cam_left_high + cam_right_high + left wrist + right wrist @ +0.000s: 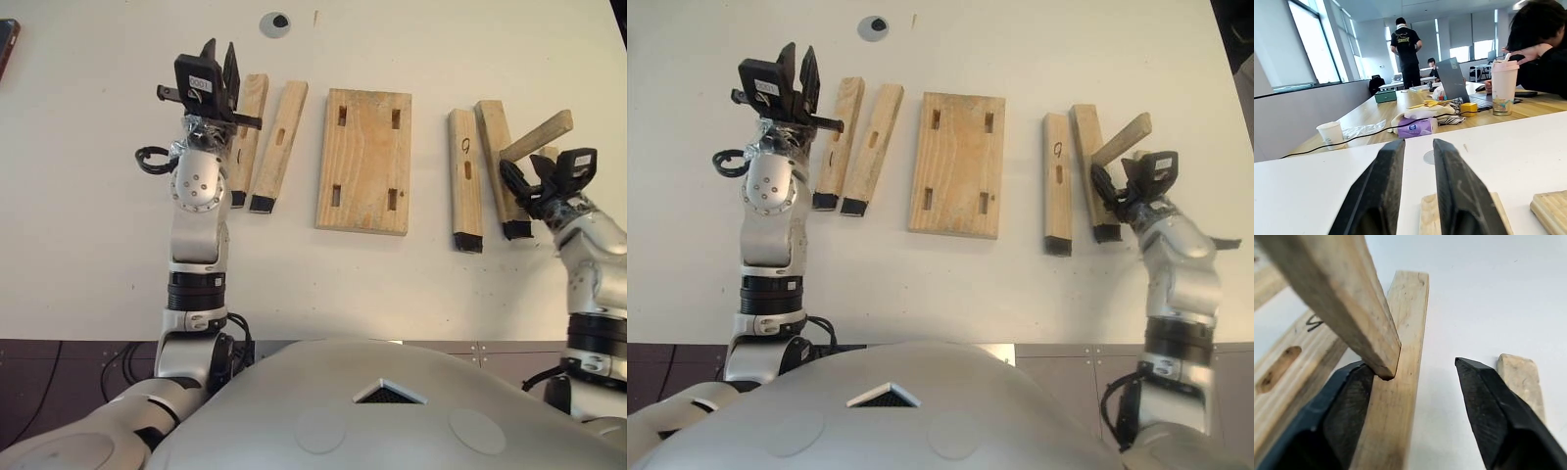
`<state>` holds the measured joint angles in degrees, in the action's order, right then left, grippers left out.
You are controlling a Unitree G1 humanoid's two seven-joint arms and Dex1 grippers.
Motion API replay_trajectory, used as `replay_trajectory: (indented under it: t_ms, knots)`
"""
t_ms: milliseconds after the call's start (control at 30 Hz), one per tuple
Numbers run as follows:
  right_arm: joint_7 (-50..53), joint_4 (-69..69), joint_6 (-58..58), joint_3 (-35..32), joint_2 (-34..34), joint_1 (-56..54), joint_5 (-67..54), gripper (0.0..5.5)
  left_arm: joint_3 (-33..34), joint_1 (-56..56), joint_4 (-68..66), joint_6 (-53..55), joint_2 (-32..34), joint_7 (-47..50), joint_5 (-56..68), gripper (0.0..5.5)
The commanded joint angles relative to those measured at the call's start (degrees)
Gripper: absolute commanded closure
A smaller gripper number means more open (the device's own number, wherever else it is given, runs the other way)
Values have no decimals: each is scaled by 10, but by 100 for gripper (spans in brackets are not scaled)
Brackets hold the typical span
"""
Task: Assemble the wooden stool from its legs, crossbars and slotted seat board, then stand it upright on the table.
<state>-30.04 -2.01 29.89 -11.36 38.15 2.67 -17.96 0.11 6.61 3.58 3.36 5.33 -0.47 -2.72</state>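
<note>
The right claw (1411, 363) is spread wide at about 3 o'clock from the pale rectangular wooden seat board with four slots (364, 162). It grips nothing. One black finger (1347, 401) touches the lower end of a short pale wooden crossbar (539, 134), and the other finger (1493, 406) stands free of it. The crossbar is tilted, its long axis running from 8 to 2 o'clock with the high end at 2. It stands up from the outermost right wooden leg with a black foot cap (497, 147), which runs out between the open fingers, close to the finger that touches the crossbar. Another pale wooden end (1518, 377) lies just beyond the free finger.

The left claw (219, 57) points to 12 o'clock with only a narrow gap between its fingers and nothing held. It sits just beside the far end of the outermost left leg (247, 137).

The seat board lies flat on the white table (98, 245), long axis 12 to 6. Two legs lie on each side, roughly parallel to it, with their black caps at 6.
</note>
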Motion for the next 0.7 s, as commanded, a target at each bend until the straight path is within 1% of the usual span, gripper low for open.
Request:
replay_trajectory:
  t_ms: [33,100,167,267,467,600,700]
  knots:
    - [-37,45,129,21,58,-44,-14,232,2,4,-9,-18,-15,25,-12,449]
    - [-39,85,183,19,61,-48,-28,232,3,6,-16,-25,-16,30,-15,449]
    - [-36,124,224,15,56,-22,-41,232,7,7,-21,-32,-14,33,-16,449]
    - [-32,155,252,13,50,14,-47,232,11,9,-32,-39,-13,38,-16,449]
    - [-17,118,195,9,48,53,-12,232,10,3,-29,-43,-16,42,-18,449]
    - [-16,121,132,-16,40,47,-7,232,10,-4,-21,-41,-17,42,-18,449]
    - [-29,116,128,-20,55,52,-9,232,4,-6,-23,-42,-23,43,-20,449]
